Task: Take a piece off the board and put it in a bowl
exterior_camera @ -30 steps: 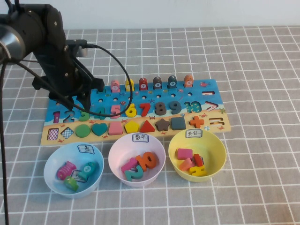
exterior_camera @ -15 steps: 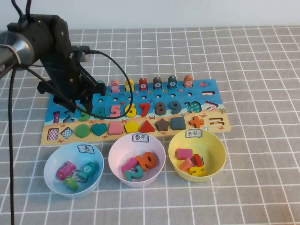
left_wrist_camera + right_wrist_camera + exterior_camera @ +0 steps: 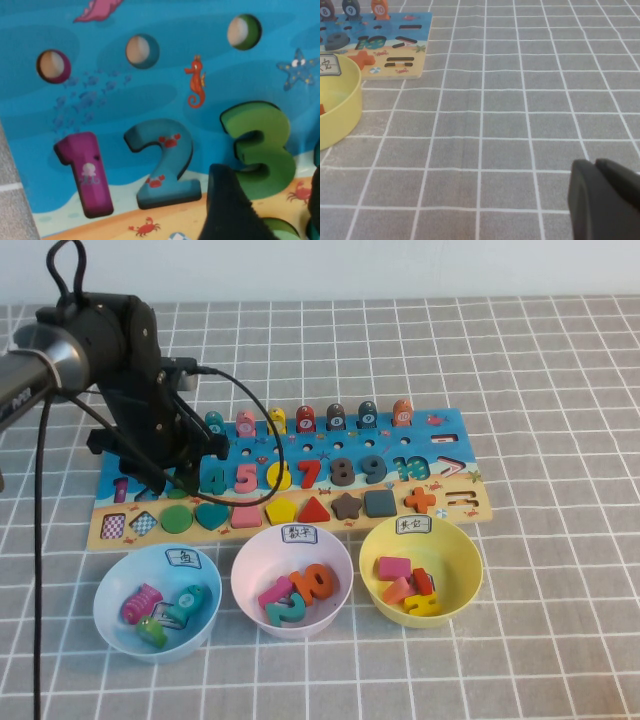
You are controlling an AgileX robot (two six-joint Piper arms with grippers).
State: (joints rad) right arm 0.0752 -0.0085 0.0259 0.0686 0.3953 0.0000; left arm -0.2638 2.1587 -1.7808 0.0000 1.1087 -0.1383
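The green "3" piece point(image 3: 260, 145) sits in its slot on the blue and sand board point(image 3: 440, 455), beside a teal "2" point(image 3: 162, 162) and a purple "1" point(image 3: 87, 175). My left gripper point(image 3: 270, 175) is open just above the board, one black finger point(image 3: 225, 205) beside the lower end of the "3" and the other at the picture's edge. In the high view the left gripper point(image 3: 175, 480) hangs over the board's left end and hides the "3". The pale pink bowl point(image 3: 255, 565) stands in front of the board with several numbers in it. My right gripper point(image 3: 605, 200) is shut over bare cloth.
A light blue bowl point(image 3: 110, 590) and a yellow bowl point(image 3: 465, 550) flank the pink one. Coloured pegs point(image 3: 335, 417) stand along the board's far edge. The left arm's cable point(image 3: 270, 440) loops over the board. Grey checked cloth covers the table.
My left arm has swung right and lowered over the board's left end. A teal peg, hidden before, now shows.
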